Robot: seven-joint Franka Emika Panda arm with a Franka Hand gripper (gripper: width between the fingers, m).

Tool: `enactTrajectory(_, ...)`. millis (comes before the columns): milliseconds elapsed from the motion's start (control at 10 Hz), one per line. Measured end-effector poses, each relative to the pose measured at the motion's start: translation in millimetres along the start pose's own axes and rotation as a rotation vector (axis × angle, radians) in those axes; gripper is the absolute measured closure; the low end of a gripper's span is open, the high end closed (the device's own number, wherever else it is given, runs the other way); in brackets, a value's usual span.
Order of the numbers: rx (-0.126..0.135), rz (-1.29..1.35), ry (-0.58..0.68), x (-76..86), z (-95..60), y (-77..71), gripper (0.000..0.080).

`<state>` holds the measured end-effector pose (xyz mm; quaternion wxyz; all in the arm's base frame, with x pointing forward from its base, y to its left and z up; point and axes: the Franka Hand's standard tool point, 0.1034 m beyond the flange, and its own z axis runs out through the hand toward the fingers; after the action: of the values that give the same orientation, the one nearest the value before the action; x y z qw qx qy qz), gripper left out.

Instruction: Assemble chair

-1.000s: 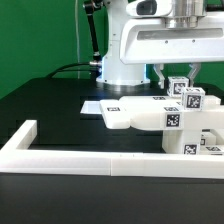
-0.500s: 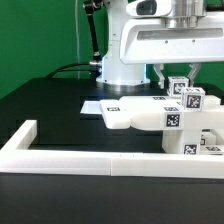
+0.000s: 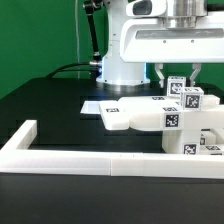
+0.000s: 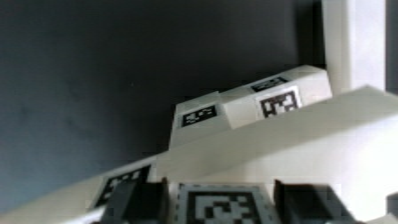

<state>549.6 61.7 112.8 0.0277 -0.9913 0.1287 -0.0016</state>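
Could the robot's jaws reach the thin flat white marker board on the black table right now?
Probably not directly: the white blocky chair assembly lies over part of the marker board, and the jaws are shut around one of its tagged posts.

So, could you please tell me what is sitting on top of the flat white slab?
A tagged white post stands on the flat slab on the exterior view's right, beneath the end effector. Their joint is hidden.

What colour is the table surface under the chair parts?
The table is black, plain and matte. It shows best in the exterior view.
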Motion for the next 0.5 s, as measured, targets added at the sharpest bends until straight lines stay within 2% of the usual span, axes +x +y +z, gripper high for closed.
enactTrajectory(500,0.002,0.316,-0.001,-0.7,0.1,-2.1,0.0519)
